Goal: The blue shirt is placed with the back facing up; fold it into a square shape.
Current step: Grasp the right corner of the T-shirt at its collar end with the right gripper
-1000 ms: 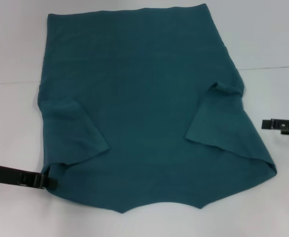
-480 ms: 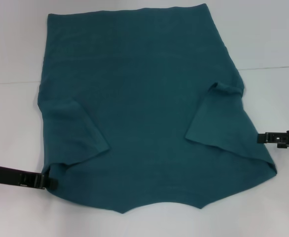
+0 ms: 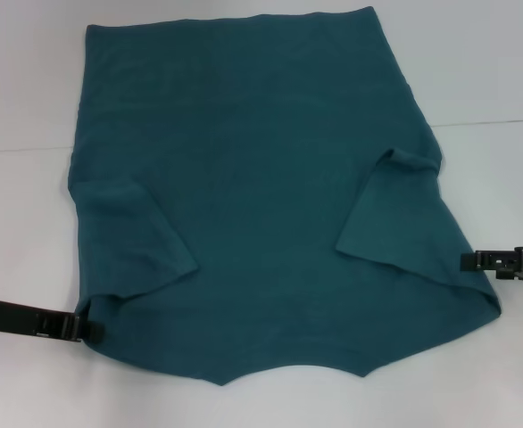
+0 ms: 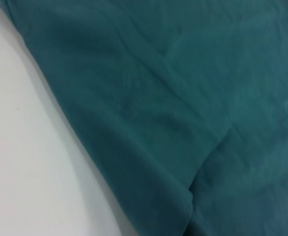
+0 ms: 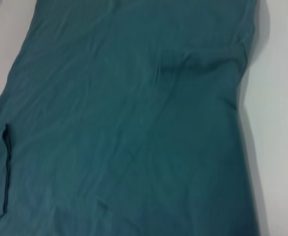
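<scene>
The shirt lies flat mid-frame, sleeves folded in, collar toward the bottom. The left gripper touches its lower-left corner and the right gripper its lower-right edge; whether the left grips, I cannot tell; the right is open.

The head camera looks forward and down from above, taking in the whole blue shirt spread on the white table. Each wrist camera sits very close to the cloth beside its own hand. All three views share the shirt fabric and its edge against the table.
</scene>
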Robot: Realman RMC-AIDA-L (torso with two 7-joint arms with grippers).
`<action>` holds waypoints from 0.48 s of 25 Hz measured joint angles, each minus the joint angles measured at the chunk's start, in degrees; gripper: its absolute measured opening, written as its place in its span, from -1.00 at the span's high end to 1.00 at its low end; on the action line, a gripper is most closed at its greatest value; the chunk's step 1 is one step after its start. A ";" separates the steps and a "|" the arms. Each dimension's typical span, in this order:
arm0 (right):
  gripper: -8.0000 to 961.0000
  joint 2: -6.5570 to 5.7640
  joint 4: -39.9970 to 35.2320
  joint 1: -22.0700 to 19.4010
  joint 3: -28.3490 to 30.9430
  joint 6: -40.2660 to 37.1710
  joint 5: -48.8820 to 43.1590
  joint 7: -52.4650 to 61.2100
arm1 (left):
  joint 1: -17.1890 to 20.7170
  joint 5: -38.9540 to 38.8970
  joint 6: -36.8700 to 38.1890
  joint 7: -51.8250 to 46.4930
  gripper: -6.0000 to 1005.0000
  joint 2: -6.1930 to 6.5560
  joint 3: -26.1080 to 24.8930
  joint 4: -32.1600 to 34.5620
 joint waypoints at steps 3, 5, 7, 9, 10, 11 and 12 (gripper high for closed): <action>-0.91 0.00 0.26 -0.07 -0.43 -0.01 0.00 0.01 | -0.01 0.00 0.00 0.00 0.90 -0.03 0.00 0.00; -0.91 0.00 0.26 -0.15 -0.92 -0.08 0.00 0.01 | -0.01 0.00 0.00 0.00 0.90 -0.04 0.00 0.00; -0.91 0.00 0.26 -0.18 -1.18 -0.31 0.00 0.02 | -0.01 0.00 0.00 0.00 0.90 -0.04 0.00 0.03; -0.91 0.00 0.26 -0.18 -1.28 -0.57 0.00 0.03 | -0.01 0.01 0.00 0.00 0.90 -0.04 0.00 0.08; -0.91 0.00 0.26 -0.15 -1.33 -0.73 0.00 0.03 | -0.01 0.01 0.00 0.00 0.90 -0.04 0.00 0.08; -0.91 0.00 0.26 -0.10 -1.45 -0.92 0.00 0.04 | -0.01 0.01 0.00 0.00 0.90 -0.05 0.00 0.09; -0.91 0.00 0.26 -0.07 -1.67 -1.14 0.00 0.04 | -0.01 0.01 0.00 0.00 0.90 -0.05 0.00 0.09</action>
